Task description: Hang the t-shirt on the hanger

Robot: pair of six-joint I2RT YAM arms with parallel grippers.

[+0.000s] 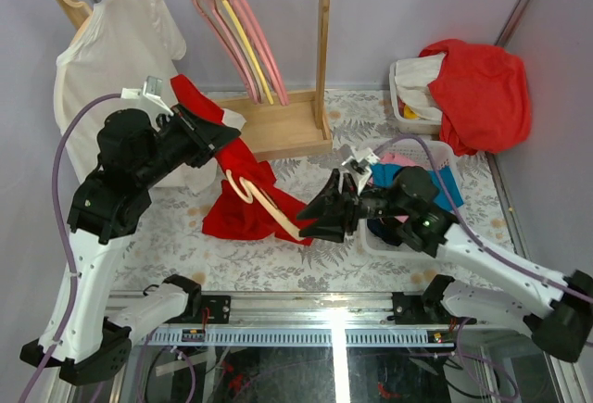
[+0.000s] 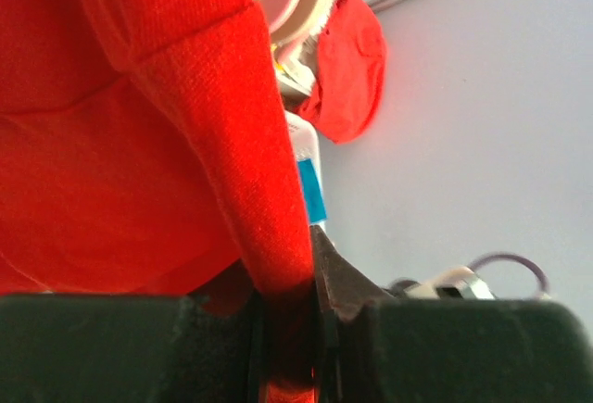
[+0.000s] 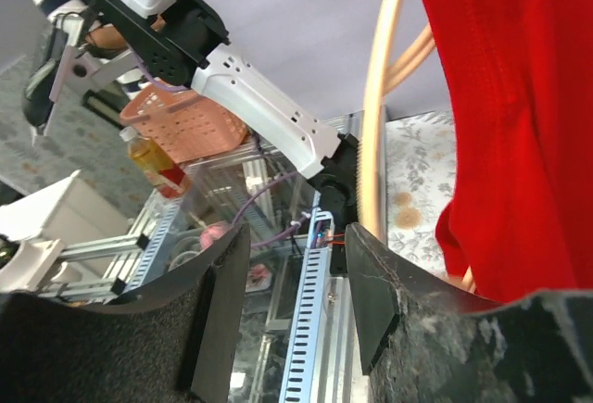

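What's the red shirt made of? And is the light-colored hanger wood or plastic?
The t-shirt looks like soft knitted cloth, maybe cotton. Up close it shows fine woven ribs, it is matte, and it folds limply. The hanger looks like pale wood with a smooth finish. It is cream-beige, stiff and curved, though its grain is too faint to be sure.

The t-shirt [image 2: 139, 190] is matt red knit cloth with a fine ribbed weave. The hanger [image 3: 375, 125] is pale wood, smooth with a slight sheen. The right gripper's fingers [image 3: 372, 301] are matt black with a grainy face. The worktop [image 1: 167, 236] has a matt, flower-printed covering.
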